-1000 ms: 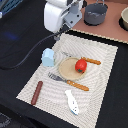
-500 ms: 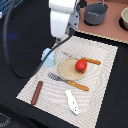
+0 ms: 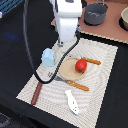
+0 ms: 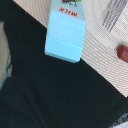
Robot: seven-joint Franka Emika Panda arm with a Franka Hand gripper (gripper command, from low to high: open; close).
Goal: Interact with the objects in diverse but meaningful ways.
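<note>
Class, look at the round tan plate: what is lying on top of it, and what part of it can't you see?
On the plate sits the red tomato-like ball. A wooden-handled utensil rests at its far edge and another at its near edge. The plate surface beneath the ball is covered.

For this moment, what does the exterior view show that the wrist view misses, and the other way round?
Only the exterior view shows the round plate with the red tomato on it, the knife, the white-and-blue fish, the grey pot and the arm itself. Only the wrist view shows the red "MILK" lettering on the carton; the fingers do not appear in it. Both show the light blue carton, the fork, the brown sausage stick and the striped mat.
</note>
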